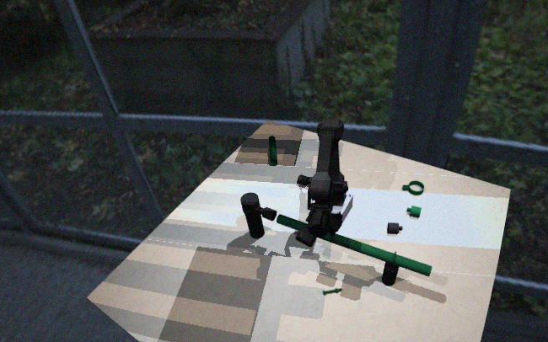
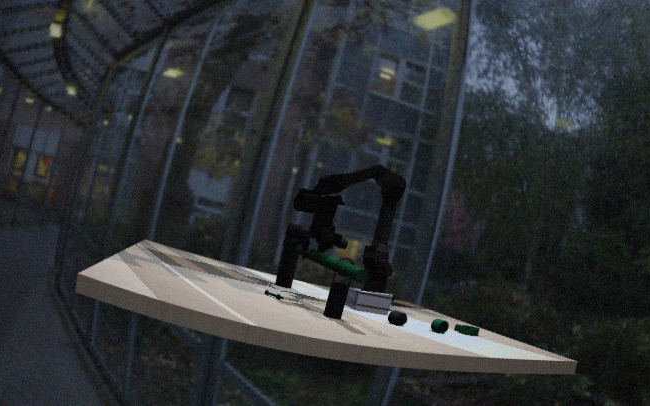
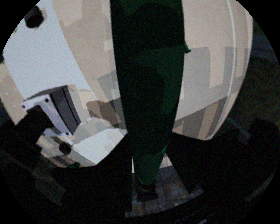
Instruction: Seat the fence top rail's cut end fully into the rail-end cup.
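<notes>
The green rail point(image 1: 352, 244) point(image 2: 338, 263) point(image 3: 151, 90) runs through the thin loop above the short black post point(image 1: 389, 274) point(image 2: 335, 301). My gripper point(image 1: 319, 232) point(image 3: 143, 133) is shut on the rail nearer its cut end and holds that end raised off the table. The big black post point(image 1: 254, 220) point(image 2: 286, 262) stands upright. The black rail-end cup point(image 1: 269, 213) hangs out from its upper part, towards the rail. In the top view the cut end stands just short of the cup's mouth and a little below it. In the exterior view their contact is hard to tell.
A green bolt point(image 1: 331, 291) point(image 2: 273, 294) lies in front of the rail. A black cup point(image 1: 394, 227) point(image 2: 397, 317), a green cup point(image 1: 414, 211) point(image 2: 438, 325) and a green ring point(image 1: 416, 187) point(image 2: 466, 330) lie behind it. A green rod point(image 1: 272, 152) lies at the back.
</notes>
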Available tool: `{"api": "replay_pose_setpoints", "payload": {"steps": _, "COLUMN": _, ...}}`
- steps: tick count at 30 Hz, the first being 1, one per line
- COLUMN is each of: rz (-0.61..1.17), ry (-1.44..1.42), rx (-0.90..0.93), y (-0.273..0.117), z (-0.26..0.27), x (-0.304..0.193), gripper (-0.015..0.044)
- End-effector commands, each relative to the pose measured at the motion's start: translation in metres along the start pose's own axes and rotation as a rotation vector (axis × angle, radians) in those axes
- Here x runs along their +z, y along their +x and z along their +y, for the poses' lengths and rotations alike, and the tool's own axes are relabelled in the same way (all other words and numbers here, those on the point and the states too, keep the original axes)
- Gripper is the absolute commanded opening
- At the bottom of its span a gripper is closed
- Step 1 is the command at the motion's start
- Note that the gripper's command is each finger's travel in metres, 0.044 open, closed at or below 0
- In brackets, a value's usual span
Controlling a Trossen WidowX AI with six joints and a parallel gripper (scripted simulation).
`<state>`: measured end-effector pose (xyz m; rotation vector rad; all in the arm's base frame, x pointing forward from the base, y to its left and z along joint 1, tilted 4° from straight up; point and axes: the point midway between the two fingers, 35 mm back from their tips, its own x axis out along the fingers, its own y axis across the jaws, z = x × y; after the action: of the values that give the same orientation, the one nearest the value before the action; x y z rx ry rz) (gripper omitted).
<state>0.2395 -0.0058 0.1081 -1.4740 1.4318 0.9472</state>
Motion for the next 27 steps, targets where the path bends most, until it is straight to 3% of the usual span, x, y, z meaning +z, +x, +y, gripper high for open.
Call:
{"api": "replay_pose_setpoints", "payload": {"steps": 1, "rz": -0.002, "ry": -0.001, "rx": 0.0, "y": 0.001, "z": -0.0001, "x": 0.0005, "gripper": 0.0}}
{"api": "replay_pose_setpoints", "payload": {"steps": 27, "rz": -0.002, "ry": -0.001, "rx": 0.0, "y": -0.004, "z": -0.0012, "x": -0.0042, "gripper": 0.0}}
